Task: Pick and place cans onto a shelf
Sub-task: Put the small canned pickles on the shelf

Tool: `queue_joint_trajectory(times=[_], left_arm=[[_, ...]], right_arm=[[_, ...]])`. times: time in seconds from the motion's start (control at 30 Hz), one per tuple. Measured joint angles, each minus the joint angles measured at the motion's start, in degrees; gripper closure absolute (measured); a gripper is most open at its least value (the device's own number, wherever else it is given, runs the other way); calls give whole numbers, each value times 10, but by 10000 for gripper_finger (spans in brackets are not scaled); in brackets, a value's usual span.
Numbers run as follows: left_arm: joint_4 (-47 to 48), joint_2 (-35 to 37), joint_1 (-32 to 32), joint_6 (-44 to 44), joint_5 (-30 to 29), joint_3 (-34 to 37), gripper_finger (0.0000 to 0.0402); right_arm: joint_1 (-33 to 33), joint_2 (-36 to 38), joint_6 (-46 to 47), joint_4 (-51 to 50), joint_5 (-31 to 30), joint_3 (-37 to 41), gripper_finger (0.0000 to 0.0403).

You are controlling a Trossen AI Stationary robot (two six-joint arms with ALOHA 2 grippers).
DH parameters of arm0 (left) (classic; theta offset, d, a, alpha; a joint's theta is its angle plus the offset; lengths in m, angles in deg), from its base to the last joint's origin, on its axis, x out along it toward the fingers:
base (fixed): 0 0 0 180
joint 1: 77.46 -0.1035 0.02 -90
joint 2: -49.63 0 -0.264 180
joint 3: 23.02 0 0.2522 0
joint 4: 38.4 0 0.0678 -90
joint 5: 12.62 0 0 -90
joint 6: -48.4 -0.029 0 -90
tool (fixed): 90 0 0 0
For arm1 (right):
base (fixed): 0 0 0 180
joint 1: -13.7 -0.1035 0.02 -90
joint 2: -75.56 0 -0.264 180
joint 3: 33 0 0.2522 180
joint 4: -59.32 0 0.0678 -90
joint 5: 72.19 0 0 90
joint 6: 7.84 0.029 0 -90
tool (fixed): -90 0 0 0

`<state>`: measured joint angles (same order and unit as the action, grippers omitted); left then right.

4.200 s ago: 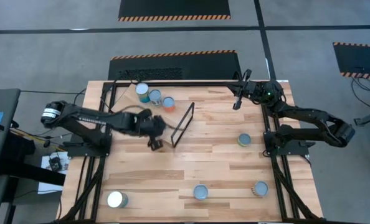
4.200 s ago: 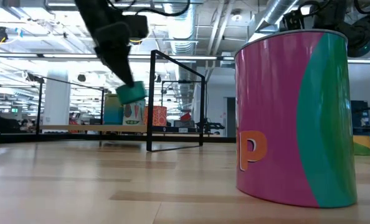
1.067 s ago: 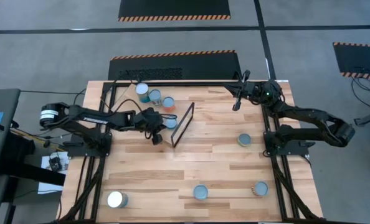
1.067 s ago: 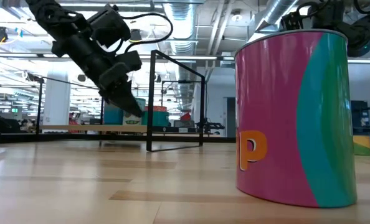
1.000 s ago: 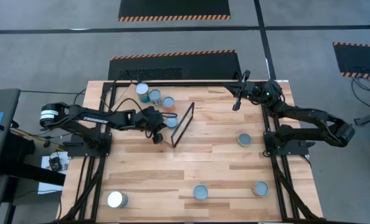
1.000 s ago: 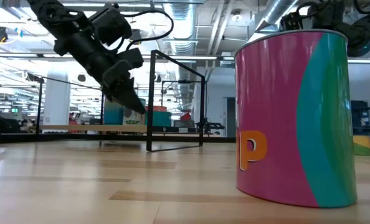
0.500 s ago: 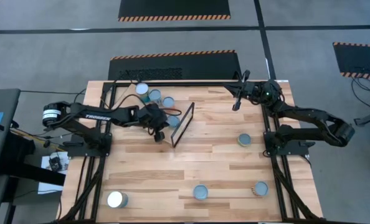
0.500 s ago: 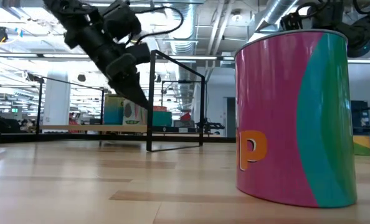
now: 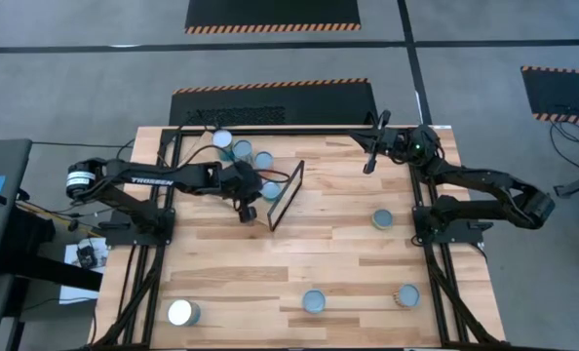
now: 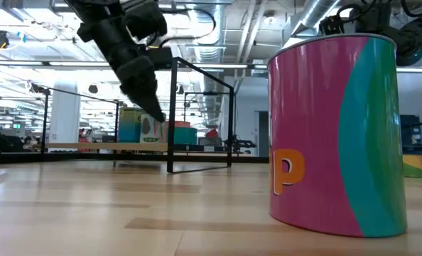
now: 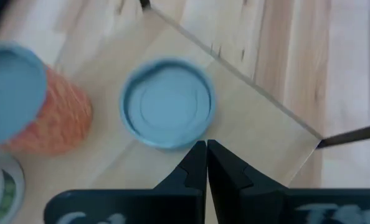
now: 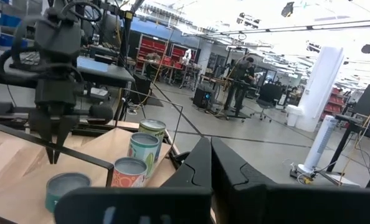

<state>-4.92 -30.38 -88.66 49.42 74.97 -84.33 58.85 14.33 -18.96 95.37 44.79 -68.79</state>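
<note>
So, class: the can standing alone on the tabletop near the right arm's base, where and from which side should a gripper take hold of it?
Grip the lone can across its round side wall, coming straight down from above. It stands upright, its circular top faces up, and bare tabletop surrounds it, so fingers can probably drop either side. The right gripper is nearest.

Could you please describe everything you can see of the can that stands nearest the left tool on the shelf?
The can is a short tin with a pale-blue round lid and teal sides, as the right wrist view shows. It stands upright on the light-wood shelf, beside an orange-sided can and apart from it. The left tool, fingers shut, is just above its rim without holding it. Nothing else touches it.
</note>
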Motion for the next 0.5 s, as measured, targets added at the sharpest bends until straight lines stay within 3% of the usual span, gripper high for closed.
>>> queue_joint_trajectory(times=[0.5], left_arm=[[-78,-102,-11,-8,2,0,401]], right_arm=[[0,0,1,0,0,0,393]])
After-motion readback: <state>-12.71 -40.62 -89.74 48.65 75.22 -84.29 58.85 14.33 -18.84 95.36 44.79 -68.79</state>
